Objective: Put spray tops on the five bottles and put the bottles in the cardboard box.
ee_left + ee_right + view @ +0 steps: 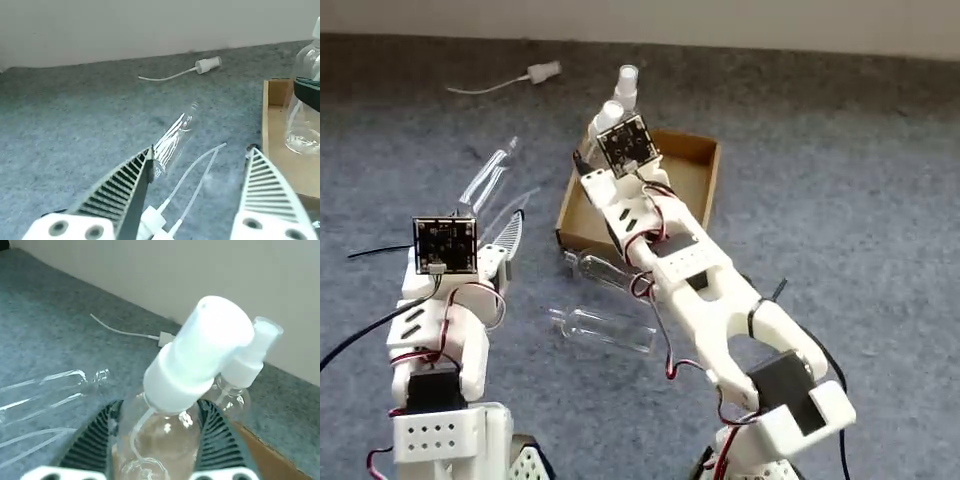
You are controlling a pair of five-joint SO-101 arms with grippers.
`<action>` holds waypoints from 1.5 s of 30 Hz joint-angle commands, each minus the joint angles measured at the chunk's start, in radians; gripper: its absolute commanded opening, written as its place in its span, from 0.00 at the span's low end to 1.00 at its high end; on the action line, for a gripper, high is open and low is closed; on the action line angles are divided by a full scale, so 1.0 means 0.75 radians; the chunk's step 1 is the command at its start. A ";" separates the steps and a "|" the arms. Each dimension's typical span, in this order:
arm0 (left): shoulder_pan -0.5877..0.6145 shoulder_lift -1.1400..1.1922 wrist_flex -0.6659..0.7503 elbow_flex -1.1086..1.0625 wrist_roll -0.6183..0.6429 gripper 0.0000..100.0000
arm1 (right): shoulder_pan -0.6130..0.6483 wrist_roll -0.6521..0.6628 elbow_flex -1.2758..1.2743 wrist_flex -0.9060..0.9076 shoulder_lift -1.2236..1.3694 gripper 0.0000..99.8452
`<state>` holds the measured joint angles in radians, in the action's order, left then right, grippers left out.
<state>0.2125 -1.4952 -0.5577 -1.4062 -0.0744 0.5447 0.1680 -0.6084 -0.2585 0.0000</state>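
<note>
Right wrist view: the right gripper [157, 437] clenches a capped bottle [200, 345] at frame centre, just beside a second capped bottle [245, 365], above the cardboard box [265, 457] at lower right. A careless release could topple the neighbour. The left gripper [200, 155] gapes empty.

- All around me lies a grey-blue carpet [880, 230]. It looks soft and fuzzy, with tiny light and dark specks all over it.
- The carpet runs from the near edge to the far side. It also spreads out to the left and to the right.
- On the far side stands a pale wall [800, 20]. It is plain and smooth.
- The carpet meets the wall along one long line.
- Right by that line the carpet looks darker, like a thin strip of shadow.
</note>
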 commanded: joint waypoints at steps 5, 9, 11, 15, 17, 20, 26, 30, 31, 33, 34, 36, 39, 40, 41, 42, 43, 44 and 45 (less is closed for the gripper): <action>0.021 0.003 0.020 0.044 0.006 0.26 | 0.005 0.016 0.204 -0.032 0.109 0.00; 0.017 0.003 0.020 0.044 0.006 0.26 | 0.001 0.016 0.226 -0.032 0.159 0.00; 0.017 0.003 0.020 0.044 0.006 0.26 | 0.001 0.016 0.224 -0.032 0.173 0.00; 0.015 0.003 0.020 0.044 0.006 0.26 | 0.001 0.016 0.224 -0.038 0.197 0.00; 0.015 0.003 0.020 0.044 0.006 0.26 | 0.001 0.016 0.224 -0.040 0.212 0.00; 0.015 0.003 0.020 0.042 0.006 0.26 | 0.001 0.018 0.224 -0.042 0.222 0.00; 0.015 0.003 0.020 0.042 0.006 0.26 | 0.001 0.018 0.224 -0.044 0.251 0.01; 0.015 0.003 0.018 0.042 0.006 0.26 | 0.001 0.018 0.226 -0.044 0.267 0.01; 0.015 0.003 0.010 0.042 0.006 0.26 | 0.001 0.018 0.226 -0.044 0.269 0.01; 0.015 -0.007 -0.006 0.044 0.006 0.26 | 0.001 0.018 0.226 -0.044 0.269 0.01; 0.015 -0.007 -0.010 0.044 0.006 0.26 | 0.001 0.018 0.226 -0.044 0.269 0.01; 0.015 -0.007 -0.008 0.044 0.006 0.26 | 0.003 0.020 0.226 -0.044 0.269 0.01; 0.015 -0.007 -0.008 0.044 0.006 0.26 | 0.005 0.020 0.224 -0.044 0.269 0.01; 0.015 -0.007 -0.008 0.044 0.006 0.26 | 0.005 0.020 0.224 -0.044 0.269 0.02; 0.015 -0.007 -0.008 0.044 0.006 0.26 | 0.005 0.020 0.224 -0.042 0.269 0.03; 0.015 -0.007 -0.008 0.044 0.006 0.26 | 0.005 0.020 0.224 -0.042 0.269 0.05; 0.015 -0.007 -0.008 0.044 0.006 0.26 | 0.005 0.020 0.224 -0.036 0.269 0.08; 0.015 -0.007 -0.008 0.044 0.006 0.26 | 0.007 0.020 0.224 -0.034 0.269 0.10; 0.015 -0.007 -0.008 0.044 0.006 0.26 | 0.007 0.020 0.222 -0.034 0.269 0.11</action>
<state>0.2202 -1.4952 -0.5593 -1.4062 -0.0744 0.5447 0.1726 -0.5086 -0.2708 0.2102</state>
